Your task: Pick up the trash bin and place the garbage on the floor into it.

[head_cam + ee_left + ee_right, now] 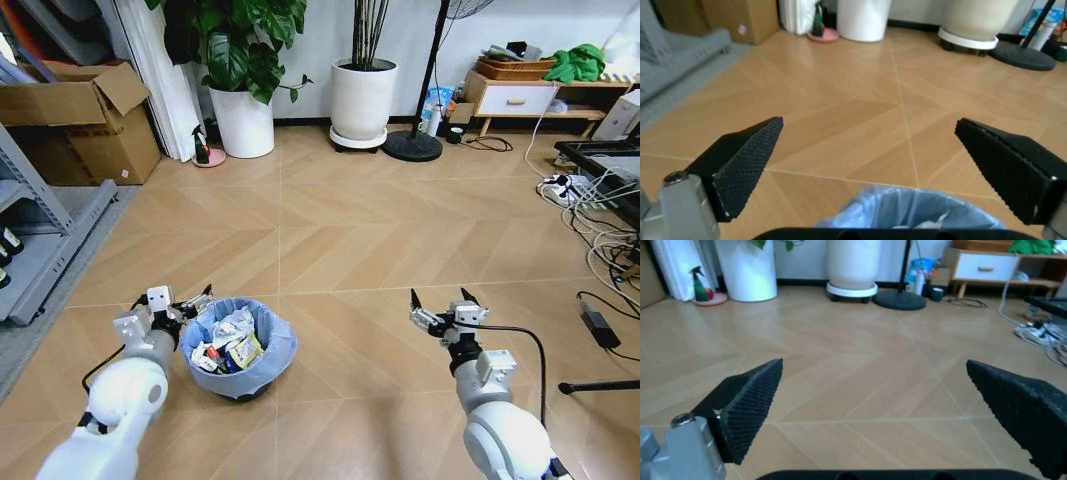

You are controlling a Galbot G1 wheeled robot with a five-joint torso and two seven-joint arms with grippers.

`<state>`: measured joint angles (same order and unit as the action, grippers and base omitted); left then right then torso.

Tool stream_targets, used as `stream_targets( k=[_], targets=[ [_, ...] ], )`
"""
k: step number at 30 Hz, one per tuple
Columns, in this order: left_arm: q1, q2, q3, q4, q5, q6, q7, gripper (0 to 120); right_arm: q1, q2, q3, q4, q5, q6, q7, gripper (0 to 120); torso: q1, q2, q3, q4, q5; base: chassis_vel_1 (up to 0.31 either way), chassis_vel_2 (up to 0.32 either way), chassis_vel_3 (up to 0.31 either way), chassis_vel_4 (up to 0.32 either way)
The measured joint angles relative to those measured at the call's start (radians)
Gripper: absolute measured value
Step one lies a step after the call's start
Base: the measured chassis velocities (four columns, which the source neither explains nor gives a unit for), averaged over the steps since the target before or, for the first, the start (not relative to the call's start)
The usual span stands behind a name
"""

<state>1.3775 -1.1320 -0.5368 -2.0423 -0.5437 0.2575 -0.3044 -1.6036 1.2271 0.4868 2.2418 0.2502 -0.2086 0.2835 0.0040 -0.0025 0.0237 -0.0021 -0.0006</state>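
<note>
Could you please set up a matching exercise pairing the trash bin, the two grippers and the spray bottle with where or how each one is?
Things:
1. trash bin
2. left gripper
3. right gripper
4. spray bottle

Descriptions:
A. open over bare floor, holding nothing
B. beside the leafy plant's white pot
C. standing on the floor with litter inside its blue bag
D. open, just at the bin's rim

Pairs: 1-C, 2-D, 3-A, 4-B
</note>
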Motion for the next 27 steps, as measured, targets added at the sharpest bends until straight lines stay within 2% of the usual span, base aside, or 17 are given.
stream_targets(
  k=[1, 4, 8, 12, 16, 22, 27],
  targets=[
    [0.000, 0.000, 0.000, 0.000, 0.000, 0.000, 0.000, 100, 0.000, 0.000, 0.000, 0.000, 0.000, 0.000, 0.000, 100, 0.000, 0.000, 0.000, 0.0000, 0.0000, 0.000, 0.000, 0.000, 0.000],
    [0.087, -0.046, -0.039, -0.073, 0.066, -0.001, 0.008, 100, -0.084, 0.034, 0.032, 0.051, -0.033, -0.004, 0.002, 100, 0.000, 0.000, 0.000, -0.0001, -0.0001, 0.000, 0.000, 0.000, 0.000],
    [0.133, -0.078, -0.056, -0.109, 0.104, 0.001, 0.009, 100, -0.127, 0.059, 0.045, 0.079, -0.058, -0.003, 0.002, 100, 0.000, 0.000, 0.000, -0.0001, -0.0003, 0.000, 0.000, 0.000, 0.000],
    [0.188, -0.151, -0.094, -0.162, 0.182, 0.012, 0.050, 100, -0.193, 0.095, 0.059, 0.132, -0.110, 0.001, -0.012, 100, 0.000, 0.000, 0.000, -0.0001, -0.0006, 0.000, 0.000, 0.000, 0.000],
    [0.208, -0.170, -0.112, -0.186, 0.218, 0.040, 0.092, 100, -0.215, 0.093, 0.067, 0.169, -0.106, -0.006, -0.034, 100, 0.000, 0.000, 0.000, -0.0001, -0.0003, 0.000, 0.000, 0.000, 0.000],
    [0.231, -0.182, -0.118, -0.223, 0.199, 0.078, 0.125, 100, -0.224, 0.064, 0.120, 0.228, -0.040, -0.026, -0.104, 100, 0.000, 0.000, 0.000, -0.0001, -0.0003, 0.000, 0.000, 0.000, 0.000],
    [0.237, -0.189, -0.109, -0.240, 0.191, 0.087, 0.125, 100, -0.227, 0.060, 0.128, 0.238, -0.035, -0.026, -0.107, 100, 0.000, 0.000, 0.000, -0.0001, -0.0003, 0.000, 0.000, 0.000, 0.000]
  ],
)
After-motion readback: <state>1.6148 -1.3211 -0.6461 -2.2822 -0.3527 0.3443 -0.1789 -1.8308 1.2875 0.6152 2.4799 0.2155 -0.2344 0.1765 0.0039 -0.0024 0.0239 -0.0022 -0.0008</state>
